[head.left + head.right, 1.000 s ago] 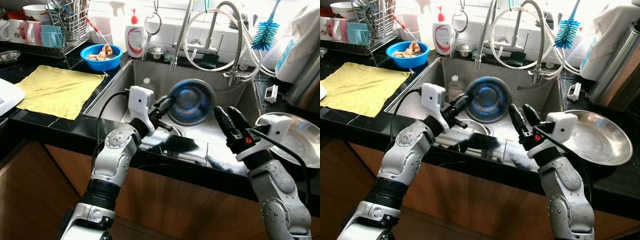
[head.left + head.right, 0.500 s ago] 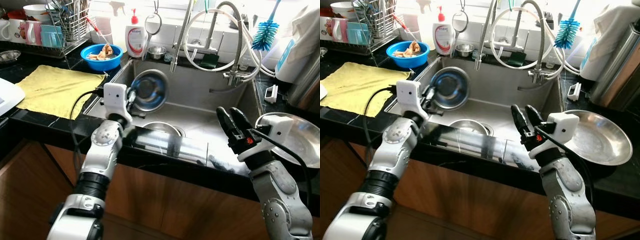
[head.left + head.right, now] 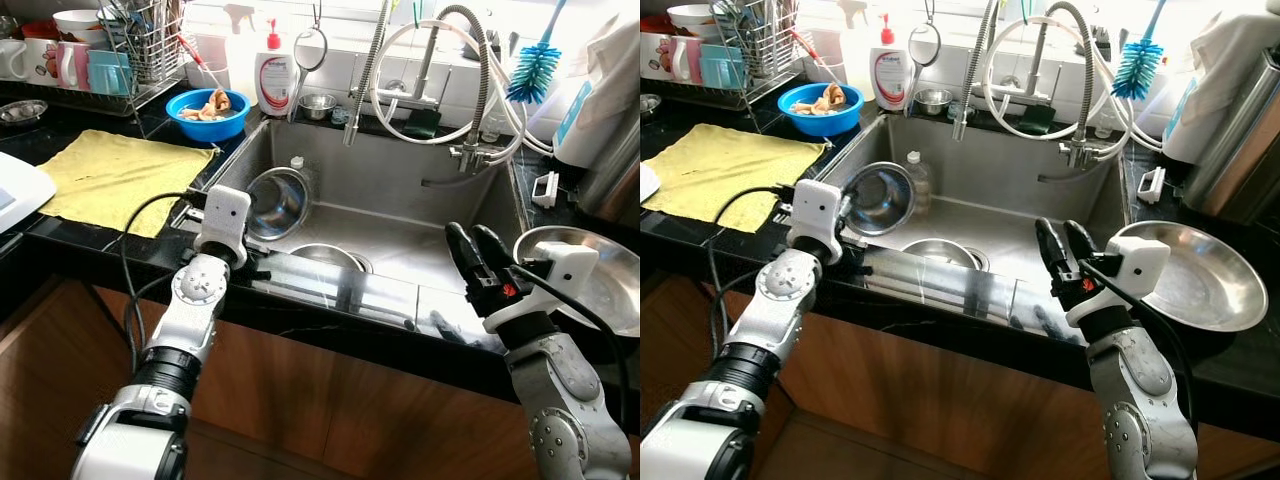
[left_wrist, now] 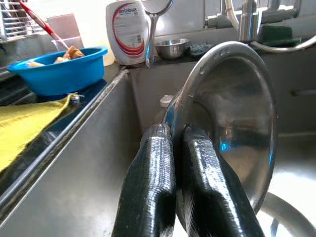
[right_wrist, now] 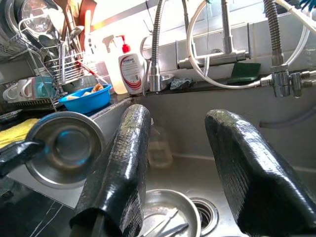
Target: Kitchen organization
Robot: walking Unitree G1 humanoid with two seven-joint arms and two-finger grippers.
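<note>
A: The left end effector (image 4: 173,148) has its two black fingers pinched tight on the rim of a steel bowl (image 3: 275,203), and the bowl hangs tilted on edge over the sink (image 3: 400,190), up at the sink's left wall.

B: Mouth of the bowl faces across the basin, towards the sink's right side. And the right end effector (image 3: 477,256)?

A: It hovers above the sink's front edge, over on the right-hand part, fingers slightly apart with nothing between them.

B: Down on the sink floor lies a second steel bowl (image 3: 940,254), just beside the drain, below the one being held.

A: A small clear bottle (image 3: 919,178) stands in the sink too, just behind the held bowl, against the back wall.

B: To the sink's right, on the black surface (image 3: 100,250), rests a wide steel pan (image 3: 1200,275), near the right arm's wrist.

A: On the sink's left the surface carries a yellow cloth (image 3: 110,178), and past it, at the sink's back-left corner, a blue bowl (image 3: 207,112) with scraps inside.

B: A soap bottle (image 3: 272,75) stands just beside that blue bowl, behind the sink rim, and a blue brush (image 3: 532,68) hangs above the sink's right back corner.
</note>
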